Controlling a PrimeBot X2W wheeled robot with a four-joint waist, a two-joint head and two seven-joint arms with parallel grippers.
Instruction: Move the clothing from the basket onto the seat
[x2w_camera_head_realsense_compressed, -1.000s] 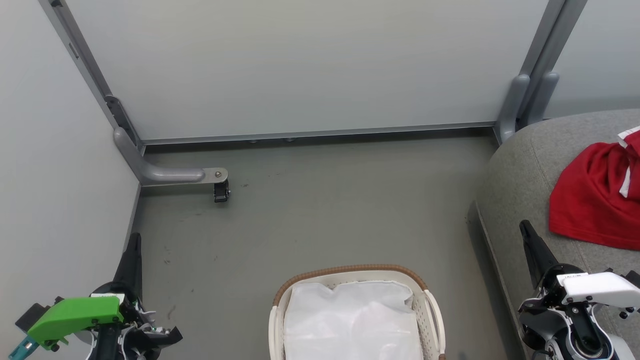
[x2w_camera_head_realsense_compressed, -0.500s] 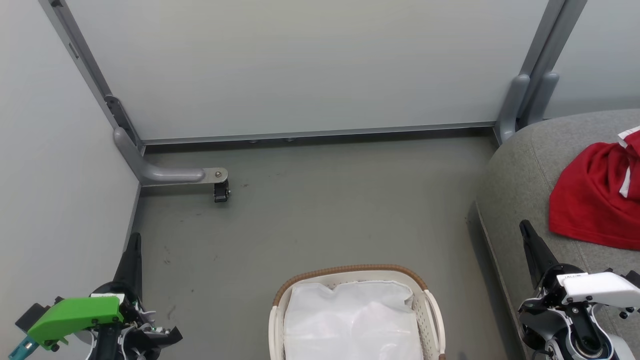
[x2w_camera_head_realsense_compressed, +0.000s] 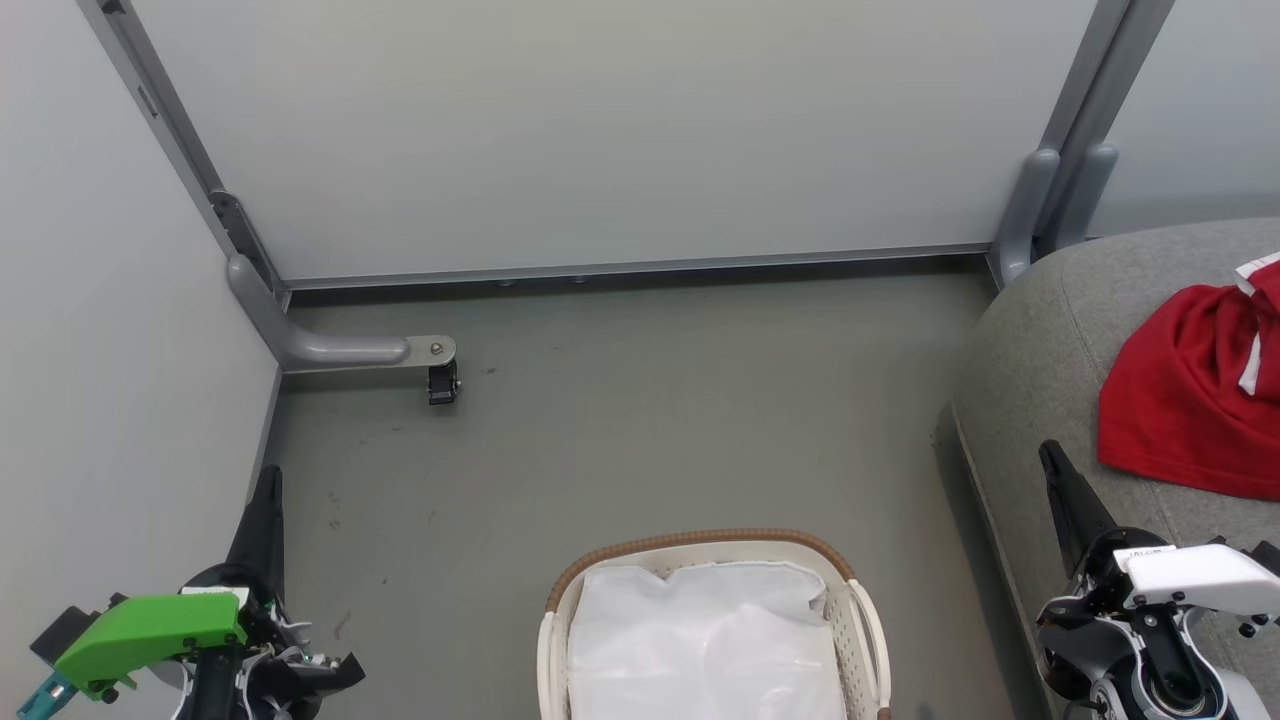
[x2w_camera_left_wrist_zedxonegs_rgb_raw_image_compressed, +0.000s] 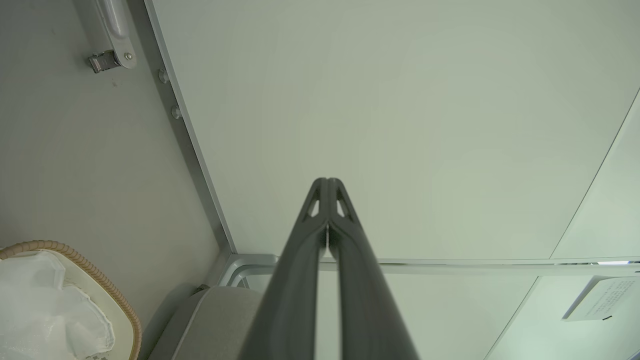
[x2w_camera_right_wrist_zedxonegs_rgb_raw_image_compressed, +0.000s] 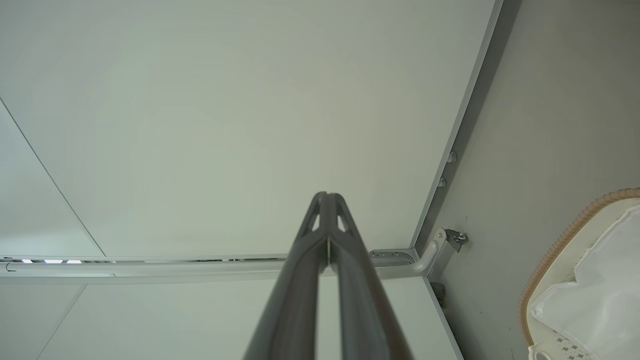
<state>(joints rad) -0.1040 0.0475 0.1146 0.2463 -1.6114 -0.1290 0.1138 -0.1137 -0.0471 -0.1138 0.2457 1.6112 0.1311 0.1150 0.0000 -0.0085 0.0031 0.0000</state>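
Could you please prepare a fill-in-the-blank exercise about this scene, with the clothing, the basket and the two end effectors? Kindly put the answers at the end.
The clothing lying on the grey seat is ____ in colour. The cloth liner in the basket is ____ in colour. The left end effector and the right end effector are both ____ (open or shut).
Answers: red; white; shut.

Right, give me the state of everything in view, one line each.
basket: upright on the floor, no red clothing visible inside
white liner: crumpled inside the basket
red garment: heaped on the grey seat, partly out of frame
left gripper: jaws shut, empty
right gripper: jaws shut, empty
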